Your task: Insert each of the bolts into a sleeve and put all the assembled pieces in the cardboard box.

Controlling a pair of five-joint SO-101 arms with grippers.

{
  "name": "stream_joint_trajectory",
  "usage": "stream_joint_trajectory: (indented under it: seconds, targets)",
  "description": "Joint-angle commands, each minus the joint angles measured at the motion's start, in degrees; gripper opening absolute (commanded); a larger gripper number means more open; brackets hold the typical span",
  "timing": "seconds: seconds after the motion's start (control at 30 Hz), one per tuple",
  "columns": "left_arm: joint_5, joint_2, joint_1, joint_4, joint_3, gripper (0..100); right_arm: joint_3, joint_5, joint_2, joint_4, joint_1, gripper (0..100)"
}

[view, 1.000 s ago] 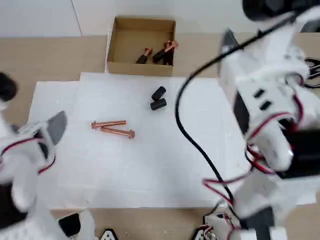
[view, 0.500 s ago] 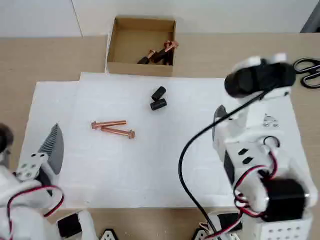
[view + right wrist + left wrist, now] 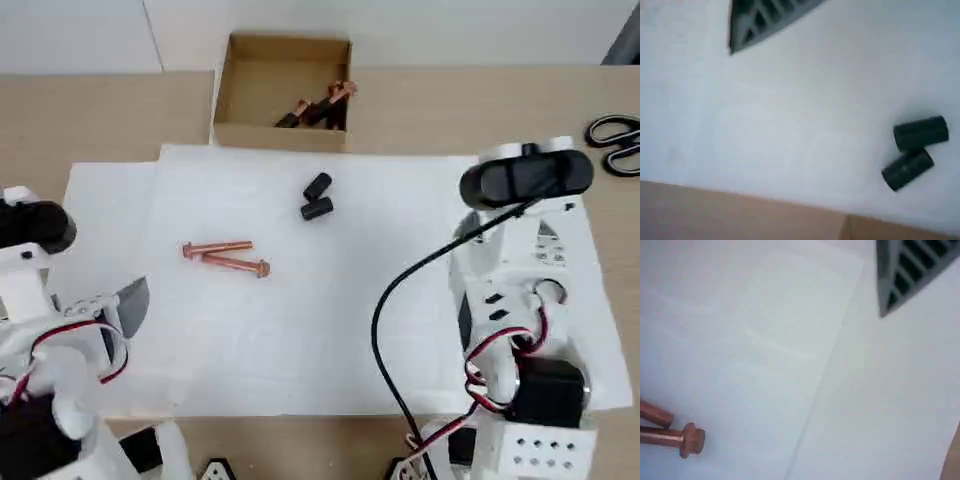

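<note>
Loose bolts and sleeves on white sheet; both grippers well apart from them.
Two copper bolts side by side, 2 o'clock from left gripper. Two black sleeves, 10 o'clock from right gripper. Assembled pieces in cardboard box, 12 o'clock. Jaw opening, either gripper: cannot tell.

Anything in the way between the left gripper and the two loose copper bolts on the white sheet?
Nothing visible. Only bare white sheet lies between the left gripper and the two copper-coloured metal bolts. The two black cylindrical sleeves sit farther off, nearer the brown cardboard box, off that line.
</note>
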Motion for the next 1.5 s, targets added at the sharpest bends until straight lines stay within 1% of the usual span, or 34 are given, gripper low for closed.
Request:
stream_joint_trajectory:
  seconds: [0.0,0.07,0.13,0.27,0.4,0.53,0.6,0.8,0.9,1.03,1.23,1.37,1.47]
  targets:
    - [-0.62,0.88,0.0,-3.08,0.13,33,-0.26,5.01,-0.57,1.27,1.71,19.1]
    - [-0.62,0.79,-0.09,-3.08,-0.04,33,0.0,5.19,0.48,1.1,1.45,19.0]
    - [-0.62,0.79,-0.09,-3.08,0.22,33,-0.26,5.19,4.62,0.84,1.27,19.0]
    - [-0.62,0.79,-0.18,-2.99,0.92,33,-3.34,5.63,19.3,0.31,-0.92,19.0]
    - [-0.62,0.79,-0.18,-2.99,1.71,33,-13.63,5.45,35.12,1.89,-4.18,19.0]
    - [-0.62,0.79,-0.18,-2.99,1.71,33,-28.31,4.92,48.92,9.36,-10.15,19.0]
    - [-0.62,0.79,-0.18,-2.99,1.71,33,-35.16,1.76,54.81,11.3,-13.05,19.0]
    - [-0.62,0.79,-0.18,-2.81,1.8,33,-52.22,-18.11,70.81,14.02,-16.92,19.0]
    - [-0.62,0.79,-0.18,-2.55,2.07,33,-56.18,-24.79,76.09,13.76,-18.77,19.0]
    - [-0.62,0.79,-0.18,-2.55,2.07,33,-58.02,-26.2,79.52,13.49,-20.26,19.0]
    - [-0.62,0.79,-0.18,-2.55,2.07,33,-58.11,-26.46,82.59,5.93,-20.53,19.0]
    - [-0.62,0.79,-0.18,-2.55,2.07,33,-58.11,-26.9,85.76,3.12,-22.81,19.0]
    - [-0.62,0.79,-0.18,-2.55,2.07,33,-58.11,-31.91,88.48,1.01,-24.57,19.0]
